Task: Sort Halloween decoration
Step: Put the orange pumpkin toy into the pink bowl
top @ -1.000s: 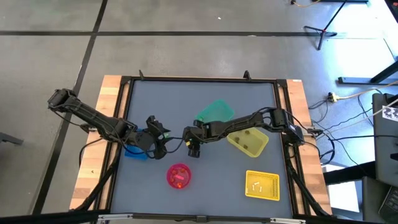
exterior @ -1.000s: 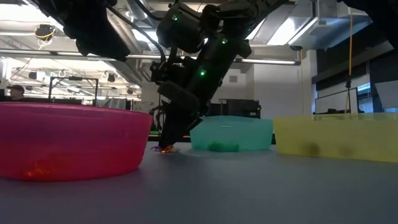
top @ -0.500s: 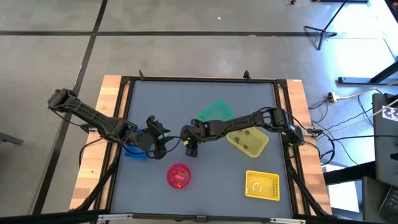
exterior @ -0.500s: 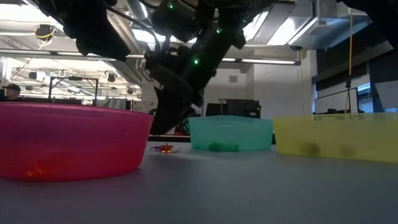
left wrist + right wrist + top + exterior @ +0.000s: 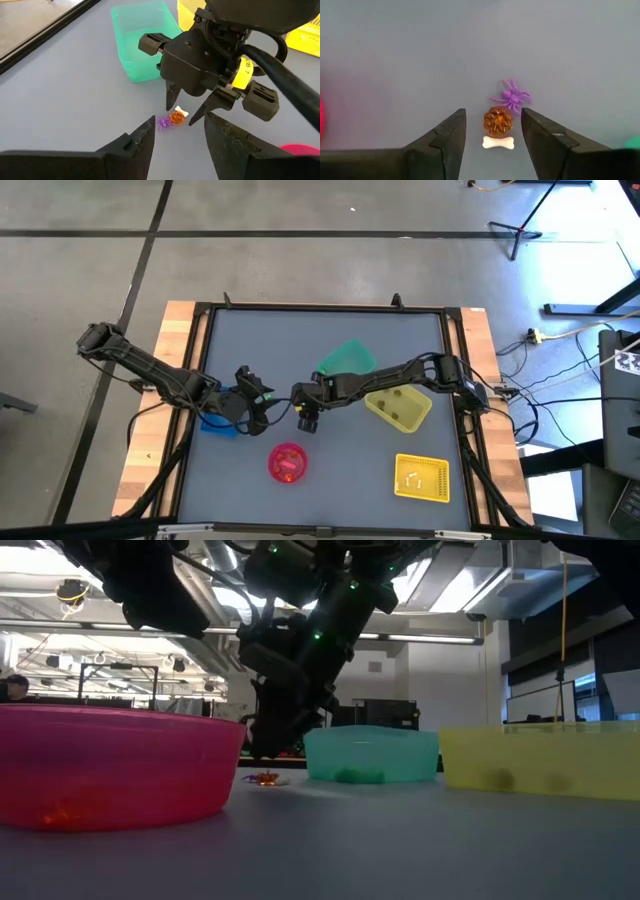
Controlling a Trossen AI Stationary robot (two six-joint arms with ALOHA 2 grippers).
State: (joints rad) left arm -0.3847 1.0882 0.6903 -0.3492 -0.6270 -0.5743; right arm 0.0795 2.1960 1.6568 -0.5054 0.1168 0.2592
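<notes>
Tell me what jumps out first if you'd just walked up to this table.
The right gripper, open, hangs just above three tiny trinkets huddled mid-table: an orange pumpkin, a purple spider and a white bone. The left gripper, also open, points at the same cluster from close by. A green bin sits just beyond.

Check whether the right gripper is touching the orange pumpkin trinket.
Apart. The left wrist view shows the right gripper open above the orange pumpkin trinket, its fingertips clear of it; the right wrist view agrees.
</notes>
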